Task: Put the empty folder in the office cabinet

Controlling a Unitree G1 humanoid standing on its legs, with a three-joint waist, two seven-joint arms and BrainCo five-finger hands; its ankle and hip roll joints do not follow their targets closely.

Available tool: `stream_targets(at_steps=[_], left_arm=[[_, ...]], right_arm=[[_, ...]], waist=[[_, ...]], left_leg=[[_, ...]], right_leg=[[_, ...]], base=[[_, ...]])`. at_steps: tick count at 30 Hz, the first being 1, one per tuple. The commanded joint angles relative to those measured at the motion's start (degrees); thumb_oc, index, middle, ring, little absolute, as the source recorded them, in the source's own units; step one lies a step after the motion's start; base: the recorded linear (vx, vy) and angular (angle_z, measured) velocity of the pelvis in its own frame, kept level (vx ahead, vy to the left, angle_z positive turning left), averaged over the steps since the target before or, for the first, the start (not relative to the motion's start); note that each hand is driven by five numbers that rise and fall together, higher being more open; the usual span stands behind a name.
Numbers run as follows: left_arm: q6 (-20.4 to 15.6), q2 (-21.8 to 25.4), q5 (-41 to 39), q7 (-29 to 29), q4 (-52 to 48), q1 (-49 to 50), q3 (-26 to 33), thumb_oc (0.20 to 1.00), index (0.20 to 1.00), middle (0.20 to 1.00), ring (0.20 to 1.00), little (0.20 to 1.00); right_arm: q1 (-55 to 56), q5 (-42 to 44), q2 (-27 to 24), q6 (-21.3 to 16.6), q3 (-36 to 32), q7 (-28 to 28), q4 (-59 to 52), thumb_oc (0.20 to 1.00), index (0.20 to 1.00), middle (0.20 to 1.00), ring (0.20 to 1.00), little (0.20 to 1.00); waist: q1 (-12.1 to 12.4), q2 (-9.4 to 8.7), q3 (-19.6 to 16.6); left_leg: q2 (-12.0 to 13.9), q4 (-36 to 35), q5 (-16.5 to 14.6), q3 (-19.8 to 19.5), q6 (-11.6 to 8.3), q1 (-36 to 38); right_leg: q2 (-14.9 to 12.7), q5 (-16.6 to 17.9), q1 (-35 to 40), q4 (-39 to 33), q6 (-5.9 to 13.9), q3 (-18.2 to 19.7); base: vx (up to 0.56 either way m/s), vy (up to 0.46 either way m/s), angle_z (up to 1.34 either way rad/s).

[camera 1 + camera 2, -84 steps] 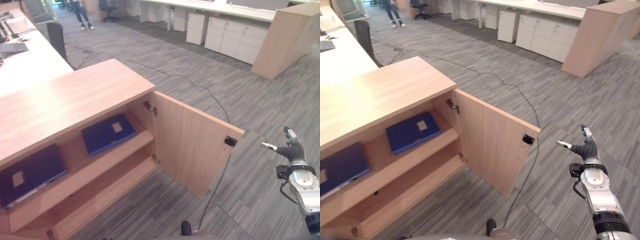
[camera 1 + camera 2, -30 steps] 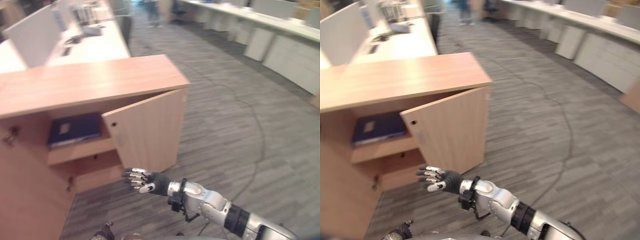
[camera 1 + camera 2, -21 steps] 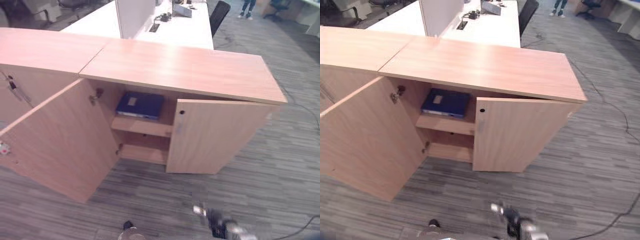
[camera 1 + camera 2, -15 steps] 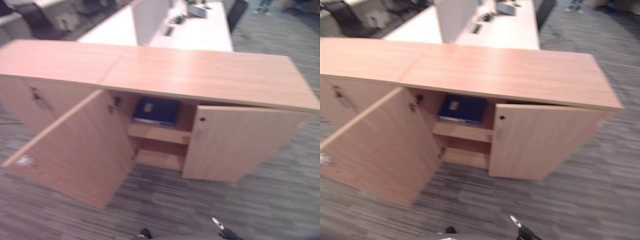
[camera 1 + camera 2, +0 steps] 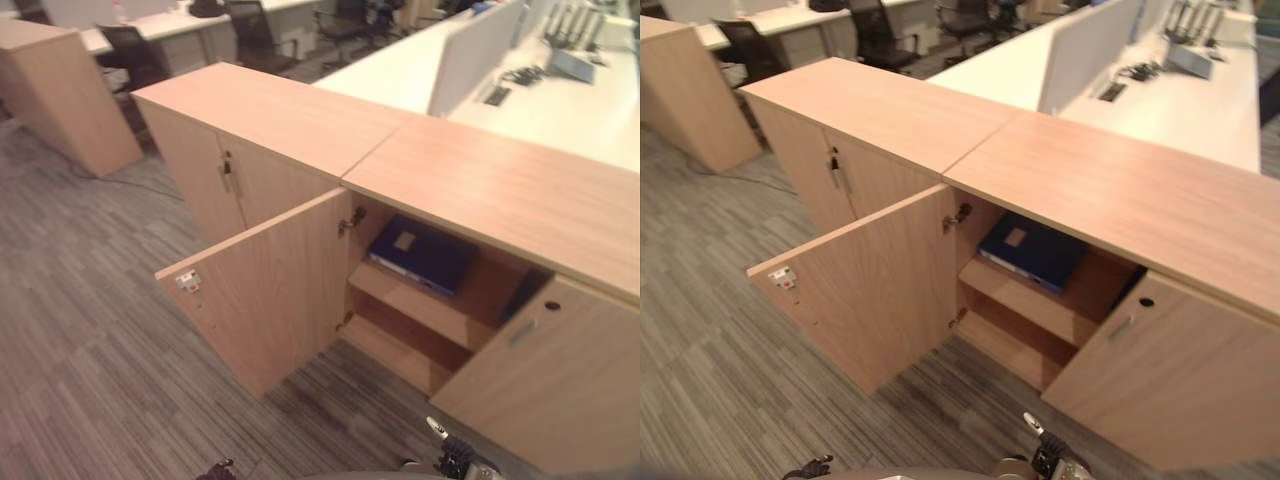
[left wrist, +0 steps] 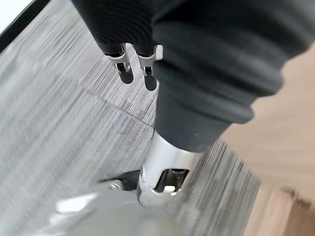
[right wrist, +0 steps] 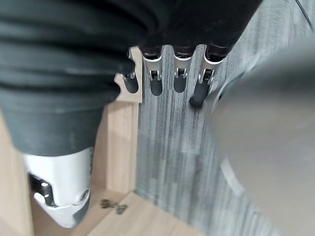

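Your right hand (image 7: 167, 73) hangs nearest you over the grey striped carpet (image 5: 90, 340), fingers straight and loose, holding nothing. Your left hand (image 6: 133, 64) also points its relaxed fingers at the carpet, empty. Beyond and above your right hand stands the light wooden office cabinet (image 5: 480, 180), its left door (image 5: 270, 290) swung wide. Farther in, the dark blue flat folder (image 5: 420, 255) lies on the cabinet's upper shelf (image 5: 420, 310).
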Motion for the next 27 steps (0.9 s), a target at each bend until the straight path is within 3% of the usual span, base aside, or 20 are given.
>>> stream_targets(at_steps=[1, 7, 9, 10, 11, 12, 16, 21, 27], left_arm=[[-1.7, 5.1, -2.7, -0.9, 3.7, -1.5, 3.3, 1.000, 1.000, 1.000, 1.000, 1.000], [-1.2, 13.1, -0.7, -0.3, 5.5, -1.3, 8.6, 1.000, 1.000, 1.000, 1.000, 1.000], [-0.5, 13.1, -0.1, 1.6, 4.5, -5.3, 6.6, 1.000, 1.000, 1.000, 1.000, 1.000], [-1.6, 11.3, 0.2, 4.1, -4.9, -6.9, 5.1, 1.000, 1.000, 1.000, 1.000, 1.000], [-1.5, 11.2, 0.2, 4.1, -5.1, -6.7, 5.1, 1.000, 1.000, 1.000, 1.000, 1.000], [-3.1, 8.6, -2.9, 6.2, -14.3, -4.6, 5.9, 1.000, 1.000, 1.000, 1.000, 1.000], [-3.5, 9.2, -5.0, 9.0, -25.0, -2.8, 9.2, 1.000, 1.000, 1.000, 1.000, 1.000], [-2.5, 12.4, -1.7, 9.9, -32.5, -4.7, 10.3, 1.000, 1.000, 1.000, 1.000, 1.000], [-1.8, 15.0, -0.5, 10.6, -28.5, -11.1, 8.1, 1.000, 1.000, 1.000, 1.000, 1.000]], right_arm=[[-1.1, 0.3, 0.5, -0.6, -1.5, -0.3, 3.5, 1.000, 1.000, 1.000, 1.000, 1.000], [-1.0, 1.1, -0.6, -1.1, -2.9, 0.8, 5.2, 1.000, 1.000, 1.000, 1.000, 1.000], [-0.7, 1.0, -0.1, -1.0, -2.1, 1.0, 4.5, 1.000, 1.000, 1.000, 1.000, 1.000], [-0.2, 0.6, 0.5, -1.2, -1.4, 0.3, 4.0, 1.000, 1.000, 1.000, 1.000, 1.000], [-0.1, 0.6, 0.5, -1.2, -1.3, 0.3, 4.0, 1.000, 1.000, 1.000, 1.000, 1.000], [0.5, 0.2, 0.4, -1.0, -1.9, -0.6, 4.2, 1.000, 1.000, 1.000, 1.000, 1.000], [1.3, -0.5, 0.2, -0.7, -3.2, -1.3, 3.6, 1.000, 1.000, 1.000, 1.000, 1.000], [2.5, -2.2, 0.6, -0.1, -2.0, -0.8, 1.4, 1.000, 1.000, 1.000, 1.000, 1.000], [3.4, -3.8, 0.2, -0.1, -0.3, -0.7, -0.2, 1.000, 1.000, 1.000, 1.000, 1.000]], waist=[[0.2, 2.04, -0.6], [2.0, 2.37, -2.8], [1.9, 2.29, -3.1], [1.8, 1.96, -3.4], [1.8, 1.98, -3.5], [2.1, 1.57, -3.6], [2.3, 1.31, -4.1], [1.9, 1.27, -4.1], [0.4, 1.24, -4.4]], left_leg=[[-0.9, 0.5, 1.4, -1.8, -3.36, -7.0], [0.1, 0.5, 1.4, -2.9, -4.44, -7.0], [0.4, 0.5, 1.2, -2.7, -4.52, -6.7], [0.6, 0.5, 1.0, -2.5, -4.64, -6.5], [0.6, 0.5, 1.0, -2.5, -4.64, -6.5], [0.9, 0.5, 1.0, -2.6, -4.72, -6.5], [1.3, 0.5, 0.7, -2.2, -4.92, -6.4], [1.9, 0.5, 0.2, -0.9, -4.95, -5.8], [2.5, 0.5, -0.8, 1.0, -4.82, -4.6]], right_leg=[[1.6, -1.4, 4.5, -4.7, 1.99, -2.0], [4.0, 0.2, 7.6, -11.3, 1.99, -4.3], [4.2, 0.2, 8.2, -12.0, 2.01, -4.4], [4.5, 0.1, 8.7, -12.8, 1.79, -4.3], [4.5, 0.1, 8.7, -12.8, 1.79, -4.3], [4.8, -0.2, 8.9, -13.2, 1.60, -4.6], [5.0, -0.7, 8.9, -13.3, 1.63, -4.7], [5.2, -0.7, 8.8, -13.3, 1.67, -3.9], [5.6, -0.9, 9.1, -13.3, 1.75, -2.6]], base=[[0.08, -0.129, 0.64], [0.07, -0.081, 0.12], [0.08, -0.071, 0.10], [0.04, -0.028, 0.06], [0.06, -0.067, 0.06], [0.04, -0.050, -0.02], [0.03, -0.042, -0.06], [0.02, -0.028, -0.06], [0.02, -0.016, -0.10]])
